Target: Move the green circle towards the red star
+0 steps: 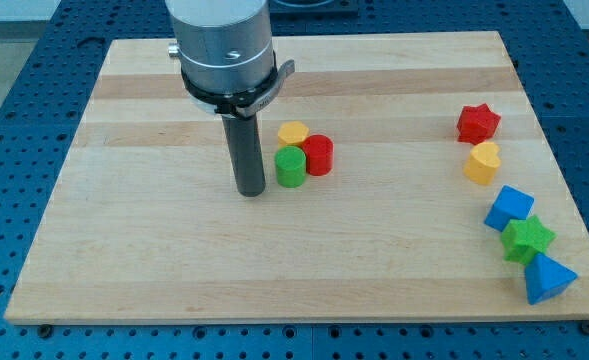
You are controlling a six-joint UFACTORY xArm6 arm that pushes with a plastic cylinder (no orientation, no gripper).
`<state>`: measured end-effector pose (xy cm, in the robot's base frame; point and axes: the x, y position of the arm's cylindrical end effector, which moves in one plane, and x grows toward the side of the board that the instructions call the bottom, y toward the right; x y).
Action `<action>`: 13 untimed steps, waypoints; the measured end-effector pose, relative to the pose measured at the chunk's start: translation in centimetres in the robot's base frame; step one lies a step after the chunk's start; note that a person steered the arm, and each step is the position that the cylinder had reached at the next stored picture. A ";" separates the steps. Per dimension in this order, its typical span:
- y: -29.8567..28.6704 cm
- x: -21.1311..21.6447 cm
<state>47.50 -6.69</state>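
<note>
The green circle [290, 167] stands near the middle of the wooden board, touching a red cylinder [318, 155] on its right and a yellow hexagon [293, 134] just above it. The red star [478, 123] sits far to the view's right, near the board's right side. My tip [251, 190] rests on the board just left of the green circle, a small gap apart from it.
A yellow heart-like block [482, 162] lies right below the red star. Further down the right side are a blue cube [510, 208], a green star [527, 239] and a blue triangle [548, 279]. The board's right edge [564, 180] is close to them.
</note>
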 end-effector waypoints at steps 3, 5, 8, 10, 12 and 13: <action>2.6 -0.9; 6.1 -1.7; 13.1 -4.5; 18.1 -10.7; 19.6 -11.7; 19.0 -1.0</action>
<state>46.46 12.30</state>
